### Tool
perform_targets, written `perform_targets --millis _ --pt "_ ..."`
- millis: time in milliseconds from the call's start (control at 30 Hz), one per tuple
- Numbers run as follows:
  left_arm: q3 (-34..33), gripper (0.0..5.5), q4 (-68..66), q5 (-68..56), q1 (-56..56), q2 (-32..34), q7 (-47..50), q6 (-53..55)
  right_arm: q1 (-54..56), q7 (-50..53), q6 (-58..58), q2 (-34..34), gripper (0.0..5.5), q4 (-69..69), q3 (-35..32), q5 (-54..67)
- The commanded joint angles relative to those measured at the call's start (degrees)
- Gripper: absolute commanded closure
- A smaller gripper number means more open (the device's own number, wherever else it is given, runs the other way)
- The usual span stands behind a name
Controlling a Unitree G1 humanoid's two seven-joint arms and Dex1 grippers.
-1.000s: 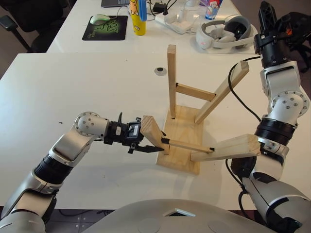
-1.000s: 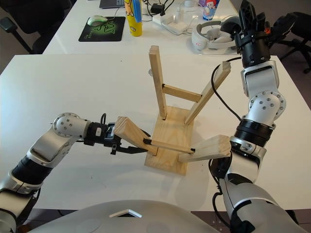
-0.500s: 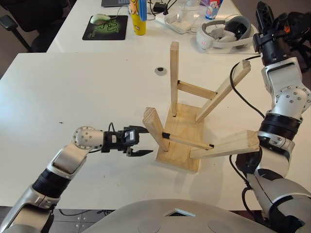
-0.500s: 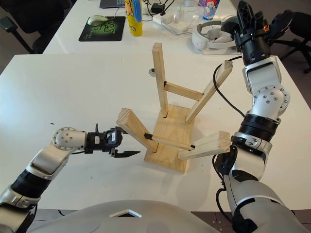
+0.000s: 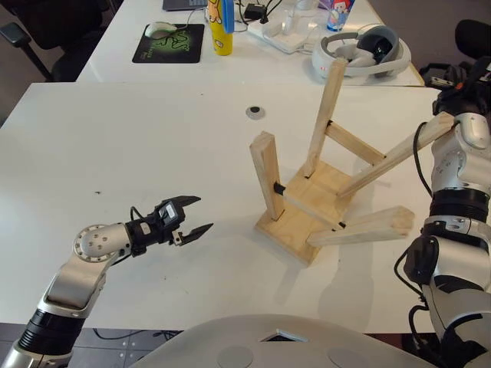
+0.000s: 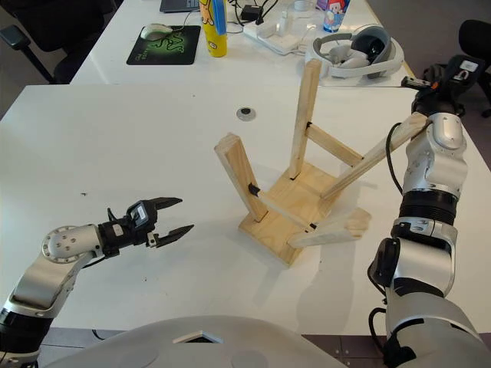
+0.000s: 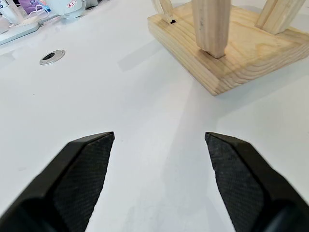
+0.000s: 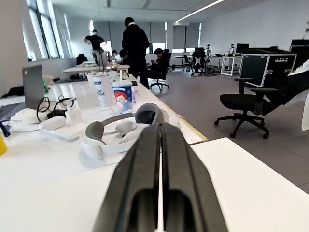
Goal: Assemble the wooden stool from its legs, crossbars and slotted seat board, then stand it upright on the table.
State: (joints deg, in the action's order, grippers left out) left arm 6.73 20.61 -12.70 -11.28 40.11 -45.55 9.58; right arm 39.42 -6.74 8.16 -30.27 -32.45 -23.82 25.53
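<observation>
The pale wooden stool (image 6: 295,203) stands inverted near the middle of the white table (image 5: 115,138), with its slotted seat board (image 5: 301,230) flat on the surface and its four legs pointing up. The legs splay at very different angles. The long far-right leg (image 5: 387,156) slants out toward the right arm (image 5: 460,153) and its tip seems to meet the forearm, though the overlap makes actual contact hard to settle.

That is the main hazard. If the leg rests there, any swing of that arm would probably lever it in its slot and twist or tip the whole frame. The near-right leg (image 5: 364,228) stands up from the board, but its joint may be loose. Lifting by one leg to turn the stool over could pull it apart.

The right gripper (image 8: 159,126) is raised beyond the table's far edge, fingers pressed together on nothing. The left gripper (image 5: 201,214) hovers low over the table, well apart from the board, fingers spread wide and empty. Neither currently steadies the stool.
</observation>
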Motion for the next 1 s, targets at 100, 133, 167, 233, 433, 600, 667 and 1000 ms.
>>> perform_targets --millis 100,133,167,233,433,600,667,1000 --pt "1.6 2.01 0.3 1.7 0.5 -2.3 1.3 0.1 10.2 -6.6 5.9 5.3 5.50 5.6 -4.7 13.8" --pt "1.8 2.01 0.2 1.9 0.7 -2.5 1.3 0.1 12.0 -6.5 7.1 5.3 5.50 6.0 -5.6 15.8" --pt "1.9 2.01 0.0 2.0 0.9 -2.7 1.3 0.1 13.6 -6.4 7.9 5.2 5.50 6.1 -6.4 17.3" --pt "2.1 2.01 -0.1 2.2 1.1 -2.9 1.2 0.0 17.7 -5.7 8.7 4.6 5.50 5.3 -8.9 20.6" --pt "2.6 2.01 -0.6 2.8 1.4 -3.6 1.2 -0.3 27.8 -2.7 8.4 -0.5 5.50 -3.8 -15.5 24.9" --pt "2.3 2.01 0.2 3.2 -0.2 -4.2 2.1 -0.5 26.8 6.7 -10.3 -15.1 5.50 -22.2 -1.4 -3.4" --pt "2.4 2.01 0.3 3.3 -0.5 -4.6 2.5 -0.6 22.2 6.4 -14.2 -17.5 5.50 -26.0 7.9 -15.5" --pt "2.1 2.01 0.7 3.1 -0.3 -4.0 2.0 -0.4 -9.0 -36.0 -14.5 -23.2 5.50 -6.2 40.0 -39.0"
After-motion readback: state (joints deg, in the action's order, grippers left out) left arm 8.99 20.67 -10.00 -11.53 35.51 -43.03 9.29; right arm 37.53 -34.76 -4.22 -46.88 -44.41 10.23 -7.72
